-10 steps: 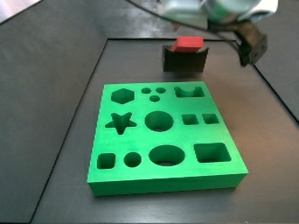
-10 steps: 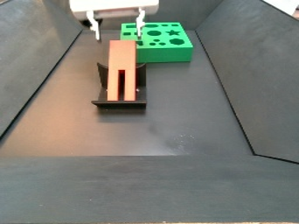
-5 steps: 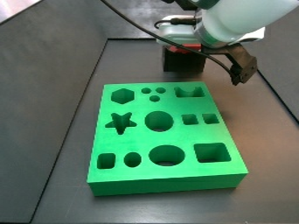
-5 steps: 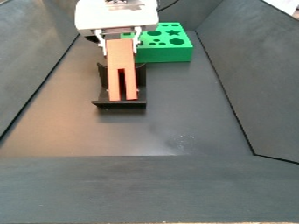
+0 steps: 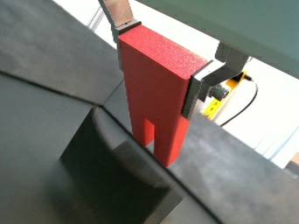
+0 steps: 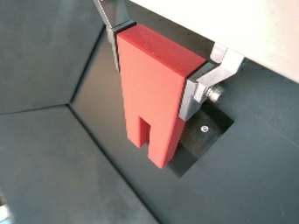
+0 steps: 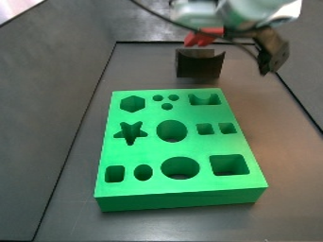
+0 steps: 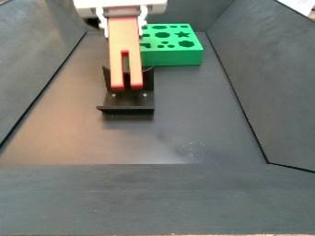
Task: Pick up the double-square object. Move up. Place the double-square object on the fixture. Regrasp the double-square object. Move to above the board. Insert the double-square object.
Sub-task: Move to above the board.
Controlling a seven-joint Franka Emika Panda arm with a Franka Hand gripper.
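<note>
The double-square object [image 8: 123, 51], a red block with a slot and two prongs at its lower end, hangs upright with its prongs just above the fixture [image 8: 127, 103]. My gripper [image 8: 123, 11] is shut on its upper end. In both wrist views the silver fingers [image 5: 205, 80] [image 6: 200, 84] press the block's [image 5: 158, 92] [image 6: 152, 87] two narrow sides, and the gripper [image 5: 162, 54] [image 6: 158, 61] is above the dark fixture [image 5: 111, 166] [image 6: 205, 140]. In a side view the block [image 7: 197, 41] shows just over the fixture [image 7: 198, 64], behind the green board [image 7: 145, 151].
The board [image 8: 185, 55] lies just beyond the fixture, its shaped holes facing up. Dark sloping walls [image 8: 50, 83] enclose the black floor on both sides. A cable runs past the arm [image 7: 246, 11].
A second ago the gripper hung open above the block resting on the fixture. It came down around the block, shut on it, and has now lifted it slightly.
</note>
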